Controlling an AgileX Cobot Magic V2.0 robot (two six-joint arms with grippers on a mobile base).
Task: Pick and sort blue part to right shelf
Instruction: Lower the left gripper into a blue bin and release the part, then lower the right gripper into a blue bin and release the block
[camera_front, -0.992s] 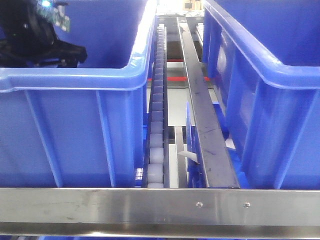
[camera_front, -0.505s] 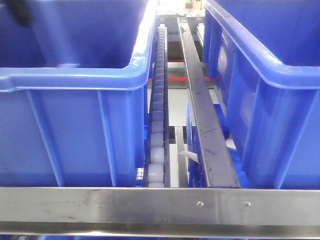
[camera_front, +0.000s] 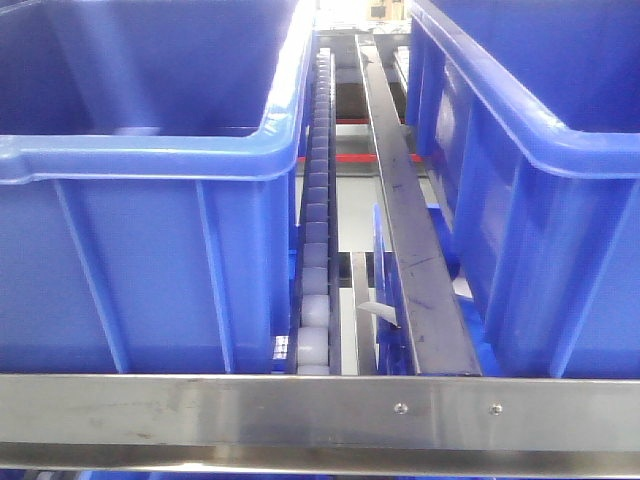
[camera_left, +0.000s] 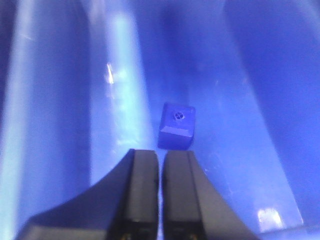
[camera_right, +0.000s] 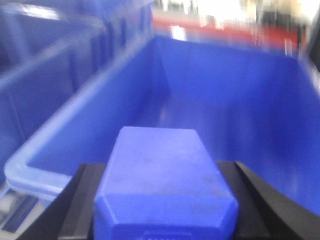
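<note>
My right gripper (camera_right: 162, 172) is shut on a blue part (camera_right: 160, 150), a chunky block with bevelled corners that fills the gap between the black fingers (camera_right: 82, 195). It is held in front of the near rim of a large blue bin (camera_right: 225, 100). A small blue cube part (camera_left: 176, 126) is held off the bin floor in the left wrist view. It is at the tips of my left gripper (camera_left: 161, 152), which is shut on it. The right shelf shows in the front view by its brushed metal front rail (camera_front: 300, 410). Neither arm appears in that view.
Two large blue bins stand on the shelf, one at the left (camera_front: 140, 260) and one at the right (camera_front: 560, 230). Between them run a roller track (camera_front: 315, 230) and a dark metal guide bar (camera_front: 405, 220). Red-striped floor shows far behind.
The black arm seen at the top left inside the left bin one second ago has moved out of the front view. The bins and shelf have not moved.
</note>
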